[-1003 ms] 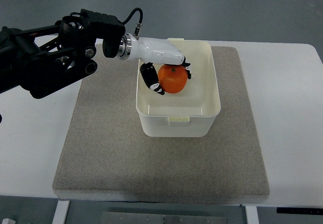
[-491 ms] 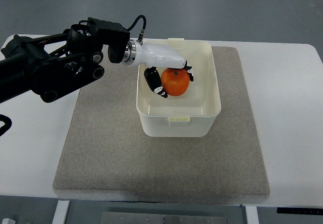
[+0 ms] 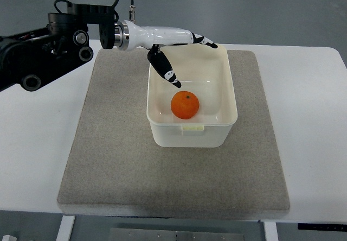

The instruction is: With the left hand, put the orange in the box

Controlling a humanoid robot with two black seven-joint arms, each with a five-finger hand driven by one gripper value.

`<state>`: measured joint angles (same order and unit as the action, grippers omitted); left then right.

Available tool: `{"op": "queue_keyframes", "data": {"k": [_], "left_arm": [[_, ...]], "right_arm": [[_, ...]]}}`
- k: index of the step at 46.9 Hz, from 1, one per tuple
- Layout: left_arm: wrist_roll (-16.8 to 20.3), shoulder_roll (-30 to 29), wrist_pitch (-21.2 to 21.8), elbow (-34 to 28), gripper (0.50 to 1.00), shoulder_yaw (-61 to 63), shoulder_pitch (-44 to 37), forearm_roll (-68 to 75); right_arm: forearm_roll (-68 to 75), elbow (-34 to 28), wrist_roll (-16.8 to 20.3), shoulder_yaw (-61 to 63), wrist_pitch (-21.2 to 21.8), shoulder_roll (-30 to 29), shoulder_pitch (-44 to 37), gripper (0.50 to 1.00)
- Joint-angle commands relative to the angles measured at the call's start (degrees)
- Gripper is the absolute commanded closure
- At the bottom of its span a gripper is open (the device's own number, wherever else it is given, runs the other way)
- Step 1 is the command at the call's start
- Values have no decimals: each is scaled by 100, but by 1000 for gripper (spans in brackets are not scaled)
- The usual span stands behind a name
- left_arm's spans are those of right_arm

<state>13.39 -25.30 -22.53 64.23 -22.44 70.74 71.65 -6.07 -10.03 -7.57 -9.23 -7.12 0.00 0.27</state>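
The orange [image 3: 185, 105] lies on the floor of the cream plastic box [image 3: 228, 111], near its front wall. My left hand [image 3: 190, 59] hovers above the box's back left part, raised clear of the fruit. Its white fingers [image 3: 201, 40] stretch out over the back rim and the black thumb [image 3: 164, 67] points down into the box. The hand is open and holds nothing. The right arm does not show.
The box stands on a grey felt mat [image 3: 114, 159] that covers most of a white table [image 3: 314, 121]. My black left arm [image 3: 49, 48] reaches in over the table's back left corner.
My left hand has let go of the orange, spread its fingers and lifted up and back. The orange now rests lower in the box, nearer its front.
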Motion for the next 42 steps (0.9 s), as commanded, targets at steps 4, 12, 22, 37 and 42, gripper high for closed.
{"op": "queue_keyframes", "data": {"k": [4,12,22,37,42], "left_arm": [[6,-370,-5,-86,508,-24,-7,-1801],[6,-617,-6,-551,508,-32,-86,-3279],[-3,-669,-76,-1334,508,-50,-472,-5265],[-29,-599,-743,-2256,506,-823,-1483,-6304],[-275,-546,-1025,-2573,508,-1008,-1712,-6558]], "right_arm": [[0,1,1,0,0,0,-1,568],[0,1,1,0,0,0,-1,568],[0,1,1,0,0,0,-1,568],[0,1,1,0,0,0,-1,568],[0,1,1,0,0,0,-1,568]]}}
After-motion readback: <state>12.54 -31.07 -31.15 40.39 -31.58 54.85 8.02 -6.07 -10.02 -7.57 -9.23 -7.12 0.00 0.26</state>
